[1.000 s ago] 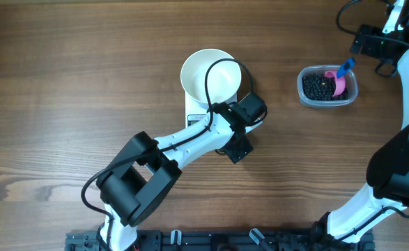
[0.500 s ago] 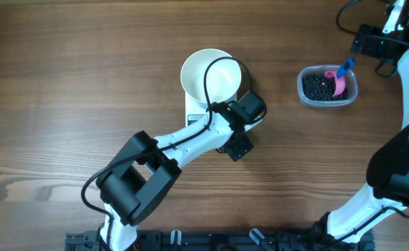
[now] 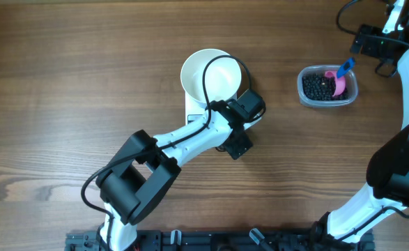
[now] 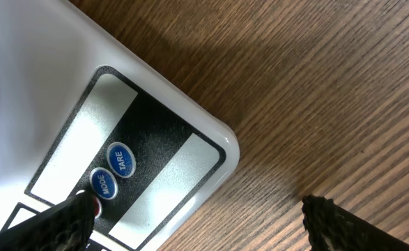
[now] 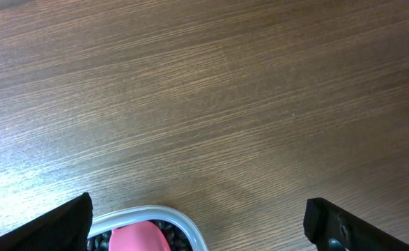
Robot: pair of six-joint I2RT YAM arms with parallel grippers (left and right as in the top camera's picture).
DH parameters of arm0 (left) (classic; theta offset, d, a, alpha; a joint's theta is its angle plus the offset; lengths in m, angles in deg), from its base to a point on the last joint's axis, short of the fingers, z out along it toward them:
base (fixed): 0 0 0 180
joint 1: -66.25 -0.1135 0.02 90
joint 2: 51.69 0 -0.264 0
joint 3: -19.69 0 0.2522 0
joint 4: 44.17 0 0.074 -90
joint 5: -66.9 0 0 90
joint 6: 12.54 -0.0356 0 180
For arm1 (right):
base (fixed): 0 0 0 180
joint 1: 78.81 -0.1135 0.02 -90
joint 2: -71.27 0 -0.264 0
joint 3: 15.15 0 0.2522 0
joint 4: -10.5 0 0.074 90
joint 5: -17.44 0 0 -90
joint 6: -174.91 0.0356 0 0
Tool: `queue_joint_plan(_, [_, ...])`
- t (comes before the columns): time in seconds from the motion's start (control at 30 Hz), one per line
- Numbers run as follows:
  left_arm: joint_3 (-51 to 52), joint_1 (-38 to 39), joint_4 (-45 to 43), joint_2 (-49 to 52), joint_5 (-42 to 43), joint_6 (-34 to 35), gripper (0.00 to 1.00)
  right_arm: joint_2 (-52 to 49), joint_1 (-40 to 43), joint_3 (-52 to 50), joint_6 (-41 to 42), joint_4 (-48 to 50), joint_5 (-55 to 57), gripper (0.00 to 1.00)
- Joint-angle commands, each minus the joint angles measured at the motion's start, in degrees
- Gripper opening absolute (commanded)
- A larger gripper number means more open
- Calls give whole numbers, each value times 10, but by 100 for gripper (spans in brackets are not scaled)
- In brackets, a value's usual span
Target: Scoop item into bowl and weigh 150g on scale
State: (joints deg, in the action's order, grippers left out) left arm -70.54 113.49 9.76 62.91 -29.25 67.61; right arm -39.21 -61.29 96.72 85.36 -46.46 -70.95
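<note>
Item: black beans, loose in a clear tub at your right, well apart from the bowl, which sits empty on the scale at centre. Handling, by judgement: small, round and light, free to roll and scatter, and not to be pinched by fingers. Take them with the pink scoop that lies among them, gripping across its blue handle, which juts over the tub's far rim. The handle looks like stiff, smooth plastic that may slip or twist under load, so keep the scoop level. Right gripper: jaws spread wide, holding nothing. It sits just beyond the tub, whose rim and scoop show at the lower edge of the wrist view between the fingers, nearer the left one. Left gripper: also spread wide and empty, over the scale's button corner. One fingertip is just beside the MODE button; you cannot tell whether they touch.
</note>
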Motion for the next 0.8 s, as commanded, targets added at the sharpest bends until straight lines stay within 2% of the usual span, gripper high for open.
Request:
queue_joint_plan(0.0, [5, -9, -2, 37, 15, -7, 100, 12, 1, 9, 11, 1, 10, 100])
queue_joint_plan(0.57, [5, -15, 14, 73, 17, -8, 100, 12, 1, 9, 11, 1, 10, 100])
queue_joint_plan(0.63, [5, -15, 28, 75, 51, -46, 100, 12, 1, 9, 11, 1, 10, 100])
queue_joint_plan(0.77, [5, -19, 35, 83, 57, -49, 100, 12, 1, 9, 11, 1, 10, 100])
